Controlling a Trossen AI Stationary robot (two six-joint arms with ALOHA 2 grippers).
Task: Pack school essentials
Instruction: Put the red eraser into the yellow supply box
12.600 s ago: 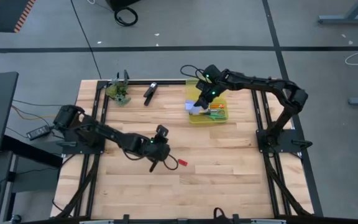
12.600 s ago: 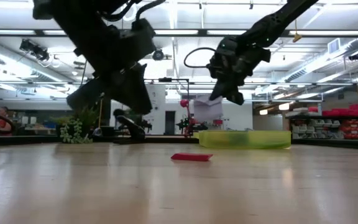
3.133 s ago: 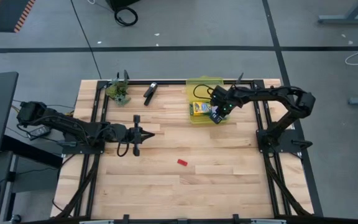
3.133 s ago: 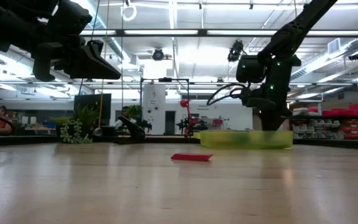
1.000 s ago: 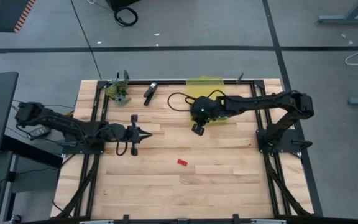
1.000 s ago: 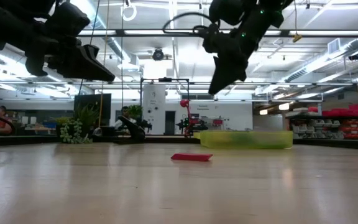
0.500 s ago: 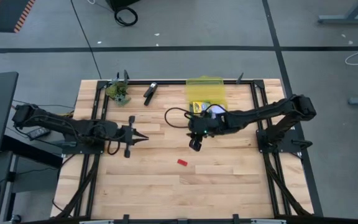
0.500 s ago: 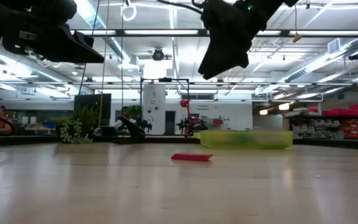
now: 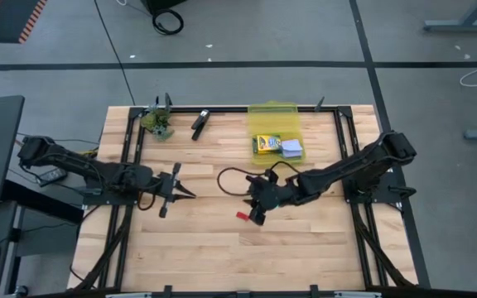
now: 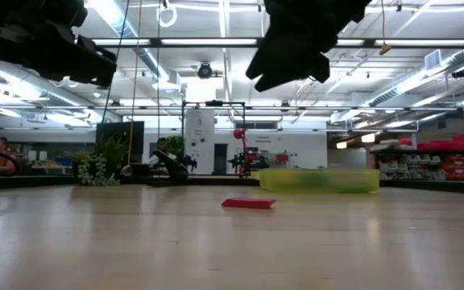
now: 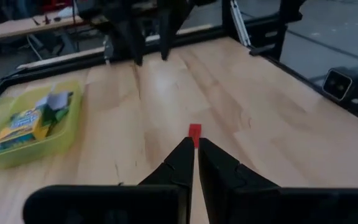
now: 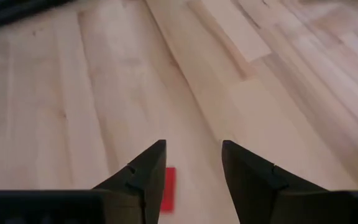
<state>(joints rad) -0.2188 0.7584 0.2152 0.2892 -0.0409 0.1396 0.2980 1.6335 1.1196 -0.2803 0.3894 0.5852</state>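
Wooden table [image 9: 222, 257], yellow-green tray [image 9: 275, 124], tiny red piece [image 9: 242, 216]

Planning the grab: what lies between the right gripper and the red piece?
Nothing; the high view shows bare wood between the right gripper and the red piece.

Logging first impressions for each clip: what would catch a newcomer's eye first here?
The right gripper, fingers open, reaches over mid-table right next to a tiny red piece lying alone on the wood. Behind it, at the far edge, a yellow-green tray holds a crayon box and a light-blue pad. The left gripper waits shut toward the table's left.
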